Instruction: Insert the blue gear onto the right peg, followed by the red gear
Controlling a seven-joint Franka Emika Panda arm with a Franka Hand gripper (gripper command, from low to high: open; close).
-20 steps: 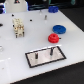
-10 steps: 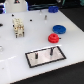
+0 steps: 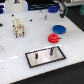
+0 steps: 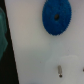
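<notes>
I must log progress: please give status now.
Gripper visible. Blue gear and red gear lie on table, not on pegs. Right peg bare, unobstructed.

The blue gear [image 3: 60, 28] is a bright, even blue; in the wrist view [image 4: 56, 16] it shows a darker spot at its hub. Just beside it, the red gear [image 3: 52, 37] is a plain bright red. Near the red gear lies a white plate [image 3: 45, 55] edged with a black border, and its two pegs, among them the right peg [image 3: 50, 50], are dark. The table [image 3: 20, 60] beneath them is white. Well apart from the blue gear stands a cream-and-dark blocky object [image 3: 18, 27].
</notes>
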